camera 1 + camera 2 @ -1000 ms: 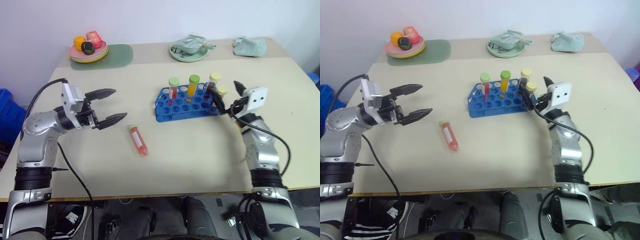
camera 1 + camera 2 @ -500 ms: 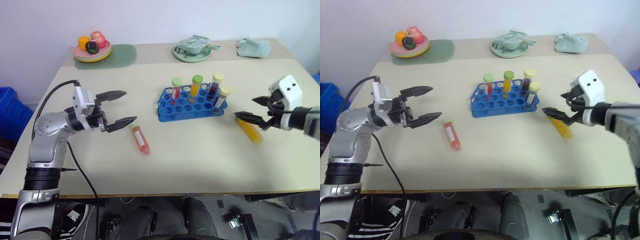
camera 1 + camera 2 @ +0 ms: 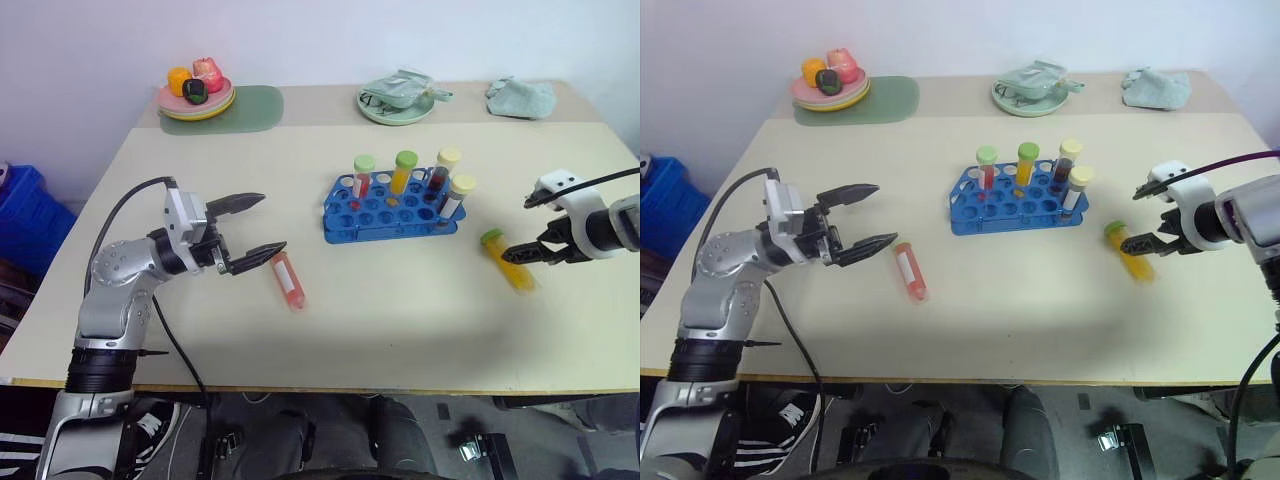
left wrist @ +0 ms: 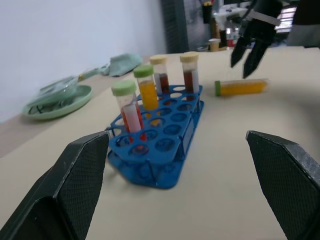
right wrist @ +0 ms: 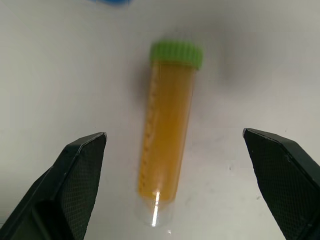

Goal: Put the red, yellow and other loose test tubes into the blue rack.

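Note:
The blue rack (image 3: pixel 388 230) stands mid-table with several capped tubes upright in its back row. A red test tube (image 3: pixel 288 279) lies flat to the left of the rack. My left gripper (image 3: pixel 272 222) hovers open just left of it, pointing toward the rack (image 4: pixel 165 150). A yellow test tube (image 3: pixel 507 262) with a green cap lies to the right of the rack. My right gripper (image 3: pixel 516 228) points down over it, open, with the tube (image 5: pixel 167 135) lying between the spread fingers (image 5: pixel 75 170) and untouched.
Along the far edge sit a plate of toy fruit (image 3: pixel 196 97) on a green mat (image 3: pixel 245 105), a green dish (image 3: pixel 395 100) and a crumpled cloth (image 3: pixel 520 95). A blue crate (image 3: pixel 25 215) stands on the floor to the left.
My right arm swung from beside the rack out to the right and tipped downward over the yellow tube. The left gripper edged toward the red tube. The camera shifted too.

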You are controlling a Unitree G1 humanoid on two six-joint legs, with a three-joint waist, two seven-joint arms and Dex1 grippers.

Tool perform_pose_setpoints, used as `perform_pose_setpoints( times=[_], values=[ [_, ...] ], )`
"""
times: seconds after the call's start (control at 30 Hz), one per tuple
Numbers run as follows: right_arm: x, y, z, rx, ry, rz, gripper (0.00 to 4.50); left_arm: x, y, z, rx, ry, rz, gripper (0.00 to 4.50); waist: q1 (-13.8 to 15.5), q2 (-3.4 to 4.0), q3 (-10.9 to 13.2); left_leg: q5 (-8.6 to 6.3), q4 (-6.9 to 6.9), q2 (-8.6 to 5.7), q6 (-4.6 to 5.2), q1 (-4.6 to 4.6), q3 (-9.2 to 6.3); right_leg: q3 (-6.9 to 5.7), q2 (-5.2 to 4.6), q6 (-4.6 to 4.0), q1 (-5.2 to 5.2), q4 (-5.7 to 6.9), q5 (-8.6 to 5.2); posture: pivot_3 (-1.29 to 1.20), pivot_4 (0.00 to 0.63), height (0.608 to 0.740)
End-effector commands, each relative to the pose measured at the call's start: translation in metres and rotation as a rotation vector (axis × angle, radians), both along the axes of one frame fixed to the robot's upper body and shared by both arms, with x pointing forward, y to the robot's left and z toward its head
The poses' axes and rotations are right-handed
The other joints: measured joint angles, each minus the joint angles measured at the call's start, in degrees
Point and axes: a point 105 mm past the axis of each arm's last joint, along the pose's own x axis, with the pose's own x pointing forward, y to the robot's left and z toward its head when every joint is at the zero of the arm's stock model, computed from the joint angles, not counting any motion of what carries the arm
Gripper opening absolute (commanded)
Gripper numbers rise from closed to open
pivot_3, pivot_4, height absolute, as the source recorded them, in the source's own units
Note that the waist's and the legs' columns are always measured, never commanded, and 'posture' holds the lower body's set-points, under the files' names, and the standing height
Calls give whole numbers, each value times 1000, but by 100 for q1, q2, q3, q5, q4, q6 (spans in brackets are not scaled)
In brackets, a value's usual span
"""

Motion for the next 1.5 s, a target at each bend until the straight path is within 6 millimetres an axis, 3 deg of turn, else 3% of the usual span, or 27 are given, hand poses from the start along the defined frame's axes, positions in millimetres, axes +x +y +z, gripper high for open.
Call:
perform_pose_setpoints(
  times=[0.03, 0.3, 0.77, 0.87, 1.03, 1.2, 1.37, 1.5],
  values=[
    [4, -3, 10, -6, 25, -23, 4470, -7, 1, 14, -17, -57, 11, 4500, -4, 0, 0, 0, 0, 0, 0, 0, 0, 0, 0, 1, 0, 1, 1, 0, 150, 740],
    [5, 9, -6, 71, 144, -91, 4470, -11, 1, 13, -30, -53, 37, 4500, -6, 0, 0, 0, -2, 1, -1, 1, -1, 1, 2, 1, -3, 1, 1, 0, 150, 740],
    [6, 2, -27, -10, 156, -58, 4470, -12, 3, 15, -34, -49, 44, 4500, -1, 0, 0, 0, -1, 0, -1, 1, -3, 0, 2, 1, -2, 2, 1, 0, 150, 740],
    [7, 0, -27, -19, 145, -72, 3656, -11, 3, 16, -34, -50, 44, 4500, -4, 0, 0, 0, 0, 0, -1, 3, -2, 0, 2, 1, 0, 2, 1, 0, 150, 740],
    [8, -2, -29, -36, 136, -59, 1249, -11, 3, 16, -32, -50, 44, 4500, -7, -1, -1, 0, -1, 0, -1, 3, -2, 0, 3, 1, -1, 2, 1, 0, 150, 740],
    [7, -3, -28, -37, 134, -44, 1249, -10, 3, 16, -30, -53, 45, 4500, -8, -1, -1, 0, 0, 0, -1, 5, -2, 1, 2, 1, 1, 2, 1, 0, 150, 740],
    [-2, 3, -10, 58, 129, 14, 1249, -10, 4, 17, -28, -55, 45, 4500, 5, 0, 0, 0, -1, 0, -1, 2, -4, 0, 2, 1, -1, 2, 1, 0, 150, 740],
    [-26, 28, 9, 128, 90, 294, 1249, -9, 8, 16, -24, -52, 49, 4500, 15, 3, 2, 0, -3, 0, -2, -8, -10, -4, 2, 2, -12, 3, 1, 0, 150, 740]
  ],
)
